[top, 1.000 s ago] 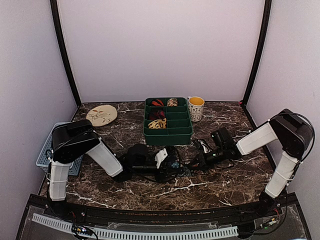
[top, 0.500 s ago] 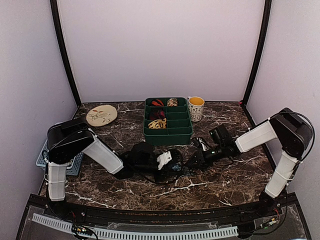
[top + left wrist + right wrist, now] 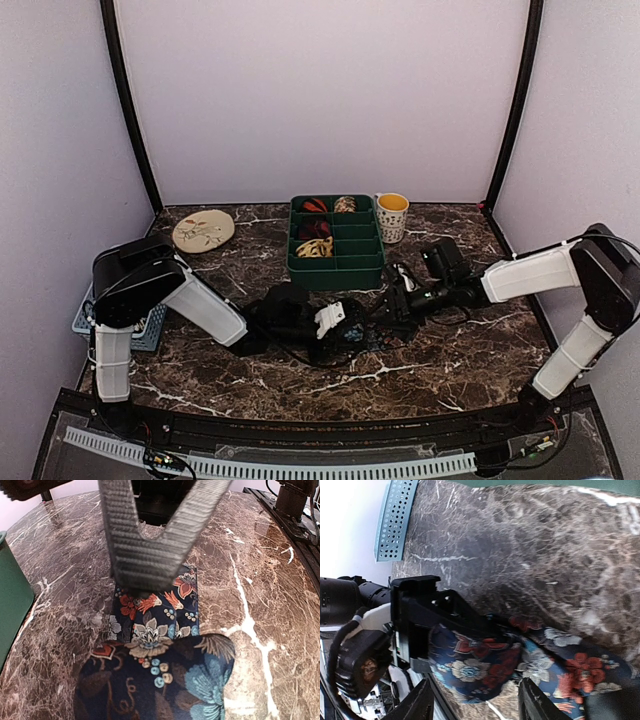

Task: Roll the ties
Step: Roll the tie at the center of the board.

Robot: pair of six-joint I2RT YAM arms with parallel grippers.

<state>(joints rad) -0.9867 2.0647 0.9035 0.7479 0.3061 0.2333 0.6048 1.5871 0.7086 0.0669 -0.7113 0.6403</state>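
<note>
A dark blue tie (image 3: 356, 331) with red and cream flowers lies mid-table, partly rolled. Its coil (image 3: 165, 680) fills the near part of the left wrist view and hides my left jaws. The flat tail (image 3: 167, 602) runs away from it across the marble. My left gripper (image 3: 338, 325) is shut on the coil; its black body (image 3: 420, 615) sits over the coil (image 3: 480, 665) in the right wrist view. Over the tail, my right gripper (image 3: 392, 308) stands open, its ribbed fingers (image 3: 120, 530) coming down to the fabric. Both fingertips straddle the tie (image 3: 477, 702).
A green divided tray (image 3: 336, 268) behind the grippers holds rolled ties: red-black (image 3: 314, 206), tan (image 3: 345, 204), yellow-cream (image 3: 314, 247). A cup (image 3: 391, 216) stands at its right, a round plate (image 3: 203, 230) at back left, and a blue basket (image 3: 88, 310) at the left edge.
The right gripper has opened and let go of the tie's tail, and its arm has stretched flatter. The left gripper has kept hold of the coil, shifting slightly.
</note>
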